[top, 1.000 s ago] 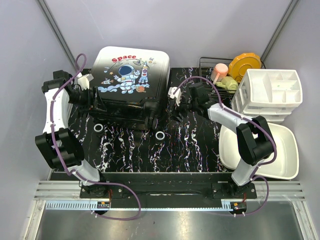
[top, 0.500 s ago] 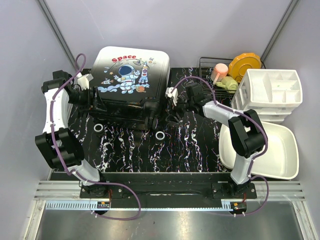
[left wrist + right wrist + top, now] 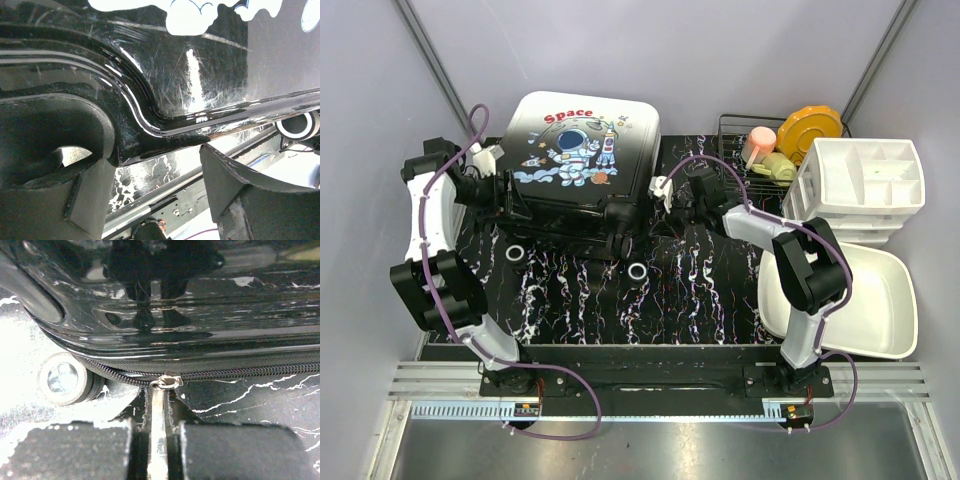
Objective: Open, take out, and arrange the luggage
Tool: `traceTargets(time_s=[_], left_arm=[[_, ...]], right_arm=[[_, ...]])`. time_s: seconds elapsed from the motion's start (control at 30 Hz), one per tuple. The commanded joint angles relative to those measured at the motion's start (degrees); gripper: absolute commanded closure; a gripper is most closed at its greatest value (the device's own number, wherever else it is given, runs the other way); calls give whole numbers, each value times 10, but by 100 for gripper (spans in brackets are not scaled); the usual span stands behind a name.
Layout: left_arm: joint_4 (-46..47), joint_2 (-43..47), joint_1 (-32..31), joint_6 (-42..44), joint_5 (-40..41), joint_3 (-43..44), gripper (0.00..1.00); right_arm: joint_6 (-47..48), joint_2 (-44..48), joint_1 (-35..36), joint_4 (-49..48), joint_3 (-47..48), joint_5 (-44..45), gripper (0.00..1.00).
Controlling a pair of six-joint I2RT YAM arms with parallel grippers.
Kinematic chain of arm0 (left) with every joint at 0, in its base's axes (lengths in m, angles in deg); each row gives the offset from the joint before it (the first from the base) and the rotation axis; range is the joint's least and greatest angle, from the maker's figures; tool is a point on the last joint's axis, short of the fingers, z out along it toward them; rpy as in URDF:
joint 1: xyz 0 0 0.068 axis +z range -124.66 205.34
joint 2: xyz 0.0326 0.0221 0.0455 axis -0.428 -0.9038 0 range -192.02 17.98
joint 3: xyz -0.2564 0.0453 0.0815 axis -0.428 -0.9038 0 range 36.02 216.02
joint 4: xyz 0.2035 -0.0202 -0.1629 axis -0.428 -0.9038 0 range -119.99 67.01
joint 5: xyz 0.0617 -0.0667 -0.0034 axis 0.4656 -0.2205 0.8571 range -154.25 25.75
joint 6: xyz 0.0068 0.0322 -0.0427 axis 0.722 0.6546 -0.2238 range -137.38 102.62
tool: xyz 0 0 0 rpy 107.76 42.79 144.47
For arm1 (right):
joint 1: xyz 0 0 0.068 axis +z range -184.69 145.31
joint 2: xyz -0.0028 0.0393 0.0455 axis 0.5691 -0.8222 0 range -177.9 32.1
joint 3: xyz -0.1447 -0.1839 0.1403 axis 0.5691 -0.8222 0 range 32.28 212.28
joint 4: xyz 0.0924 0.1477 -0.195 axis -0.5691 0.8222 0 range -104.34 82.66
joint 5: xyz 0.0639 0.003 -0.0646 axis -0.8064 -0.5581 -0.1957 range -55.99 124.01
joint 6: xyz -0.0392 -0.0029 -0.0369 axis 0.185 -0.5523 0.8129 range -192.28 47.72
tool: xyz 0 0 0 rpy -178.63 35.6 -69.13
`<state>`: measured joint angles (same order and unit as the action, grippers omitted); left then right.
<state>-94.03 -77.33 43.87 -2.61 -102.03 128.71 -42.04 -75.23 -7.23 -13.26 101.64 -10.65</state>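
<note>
The luggage (image 3: 582,170) lies flat at the back-left of the table (image 3: 705,290), astronaut print up, lid down. The left fingers (image 3: 50,145) are at its left side, spread apart, nothing pinched; the glossy black shell rim runs just above them. The right fingers (image 3: 235,450) are at its right near corner, closed on the metal zipper pull (image 3: 158,415). The pull's slider sits on the zipper line, just beside a white wheel (image 3: 62,378).
</note>
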Motion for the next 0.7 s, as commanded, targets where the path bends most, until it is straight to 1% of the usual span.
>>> traceTargets(time_s=[0.0, 0.07, 0.2, 0.23, 0.33, 0.4, 0.43, 0.47, 0.53, 0.57, 0.63, 0.67], left_arm=[[102, -28, 18, 9, 7, 45, 29], [102, -42, 20, 12, 17, 59, 29], [100, -76, 21, 14, 25, 109, 29], [94, -87, 21, 14, 26, 121, 29], [89, -113, 22, 13, 28, 151, 29], [89, -119, 22, 14, 29, 154, 29], [89, -119, 22, 16, 29, 153, 28], [89, -119, 22, 18, 31, 152, 28], [89, -117, 23, 21, 32, 146, 28], [87, -115, 24, 25, 32, 145, 28], [84, -94, 26, 33, 23, 133, 28], [82, -77, 26, 52, -6, 126, 23]], right_arm=[[-32, 38, 33, -42, -23, -24, 100], [-57, 55, 45, -55, -38, -17, 100], [-113, 88, 102, -95, -90, 5, 100], [-147, 89, 112, -112, -94, 12, 100], [-212, 92, 127, -127, -99, 50, 100], [-224, 92, 126, -110, -88, 98, 100], [-209, 92, 120, -80, -82, 114, 100], [-205, 94, 109, -72, -80, 124, 100], [-200, 95, 82, -51, -72, 119, 100], [-198, 93, 49, -37, -64, 112, 100], [-196, 80, 17, -14, -34, 101, 100], [-195, 77, -2, 8, -24, 92, 100]])
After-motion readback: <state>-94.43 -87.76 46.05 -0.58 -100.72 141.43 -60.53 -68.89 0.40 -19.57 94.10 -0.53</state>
